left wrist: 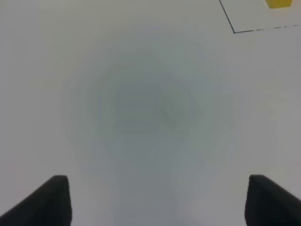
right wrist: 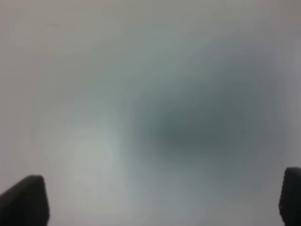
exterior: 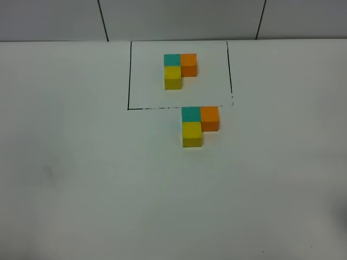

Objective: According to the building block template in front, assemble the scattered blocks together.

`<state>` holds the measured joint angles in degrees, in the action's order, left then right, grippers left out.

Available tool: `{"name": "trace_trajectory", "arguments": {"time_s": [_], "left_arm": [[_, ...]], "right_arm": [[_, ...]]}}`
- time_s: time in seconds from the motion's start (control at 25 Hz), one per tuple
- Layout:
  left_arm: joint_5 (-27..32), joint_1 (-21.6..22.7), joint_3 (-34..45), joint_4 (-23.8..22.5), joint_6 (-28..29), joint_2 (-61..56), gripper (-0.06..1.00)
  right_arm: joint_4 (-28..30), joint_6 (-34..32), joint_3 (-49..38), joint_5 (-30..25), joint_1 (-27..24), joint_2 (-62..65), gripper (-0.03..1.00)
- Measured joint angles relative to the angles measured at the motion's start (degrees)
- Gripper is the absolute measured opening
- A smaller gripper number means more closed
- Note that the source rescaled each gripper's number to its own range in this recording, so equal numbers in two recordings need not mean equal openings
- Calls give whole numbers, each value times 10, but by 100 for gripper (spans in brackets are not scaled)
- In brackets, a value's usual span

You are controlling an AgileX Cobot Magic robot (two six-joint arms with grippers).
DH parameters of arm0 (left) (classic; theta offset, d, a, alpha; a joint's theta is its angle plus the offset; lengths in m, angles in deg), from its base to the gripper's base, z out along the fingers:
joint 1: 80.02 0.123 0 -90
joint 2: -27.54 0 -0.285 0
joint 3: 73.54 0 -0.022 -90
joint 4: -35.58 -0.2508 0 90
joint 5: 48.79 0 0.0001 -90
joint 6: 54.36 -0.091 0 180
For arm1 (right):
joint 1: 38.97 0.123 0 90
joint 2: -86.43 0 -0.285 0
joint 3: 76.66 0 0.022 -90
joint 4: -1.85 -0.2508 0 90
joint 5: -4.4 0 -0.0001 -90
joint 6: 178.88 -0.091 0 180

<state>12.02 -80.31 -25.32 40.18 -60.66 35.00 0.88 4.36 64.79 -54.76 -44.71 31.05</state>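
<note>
The building block template stands inside a thin black drawn frame (exterior: 129, 76) at the back: a teal cube (exterior: 172, 59), an orange cube (exterior: 188, 62) and a yellow cube (exterior: 173, 76) joined in an L. Just in front of the frame, the scattered blocks sit touching in the same L: teal (exterior: 191, 114), orange (exterior: 209, 116), yellow (exterior: 192, 132). Neither arm shows in the exterior high view. My left gripper (left wrist: 157, 200) is open over bare table, with the frame's corner (left wrist: 233, 32) and the template's yellow cube (left wrist: 278, 3) far ahead. My right gripper (right wrist: 160, 200) is open over blurred bare table.
The white table (exterior: 81, 179) spreads wide around the blocks. A grey panelled wall (exterior: 179, 19) rises behind its back edge. A faint dark shadow lies at the right edge (exterior: 341, 216).
</note>
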Motion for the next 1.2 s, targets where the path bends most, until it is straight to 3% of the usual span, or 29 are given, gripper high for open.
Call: {"name": "trace_trajectory", "arguments": {"time_s": [0.2,0.52,1.2], "left_arm": [[0,0,0,0,0,0,82],[0,0,0,0,0,0,82],[0,0,0,0,0,0,82]], "right_arm": [[-2,-13,-39,-30,31,110,100],[4,-20,-90,-32,68,251,100],[5,-22,-98,-22,100,439,100]]}}
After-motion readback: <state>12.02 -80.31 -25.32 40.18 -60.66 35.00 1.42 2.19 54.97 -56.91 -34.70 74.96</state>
